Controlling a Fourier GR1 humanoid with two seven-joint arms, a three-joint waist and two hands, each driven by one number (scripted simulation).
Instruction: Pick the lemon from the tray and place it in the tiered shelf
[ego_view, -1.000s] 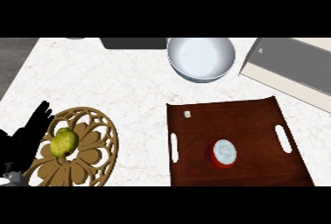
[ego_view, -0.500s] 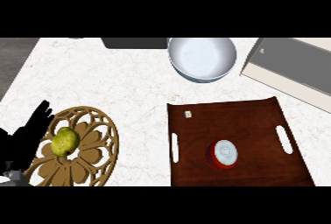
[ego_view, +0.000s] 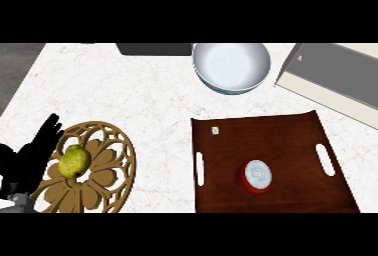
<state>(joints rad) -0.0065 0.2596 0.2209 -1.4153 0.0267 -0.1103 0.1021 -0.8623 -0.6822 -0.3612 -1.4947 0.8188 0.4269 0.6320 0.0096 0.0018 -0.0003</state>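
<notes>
At the lower left edge of the head view, the black left robot hand (ego_view: 33, 152) is seen with its fingers straight and spread, pointing up and slightly to the right; nothing is held in it. Its fingertips lie against the left rim of the round tan wooden tiered shelf with a pierced flower pattern (ego_view: 100, 175), and whether the rim is actually touched cannot be told. Just beside the fingers, on the left part of that shelf, the yellow-green oval lemon (ego_view: 74, 161) is found, apart from the hand by a narrow gap. The lemon's long axis runs nearly up and down in the view, tilted a little so that its narrower upper end points up and slightly to the right. The shelf rests on the white speckled stone table (ego_view: 140, 95). Well apart to the right, a dark brown rectangular wooden tray with two white slot handles (ego_view: 221, 155) is laid on the table; a small red round container with a pale lid (ego_view: 255, 176) sits near its middle, and a tiny pale tag (ego_view: 215, 130) is seen near its upper left corner. Beyond the tray, a large white round bowl (ego_view: 230, 66) stands near the far edge, with a dark grey flat object (ego_view: 153, 48) to its left and a grey and cream box-like unit (ego_view: 334, 75) to its right. The right robot hand is not shown.
</notes>
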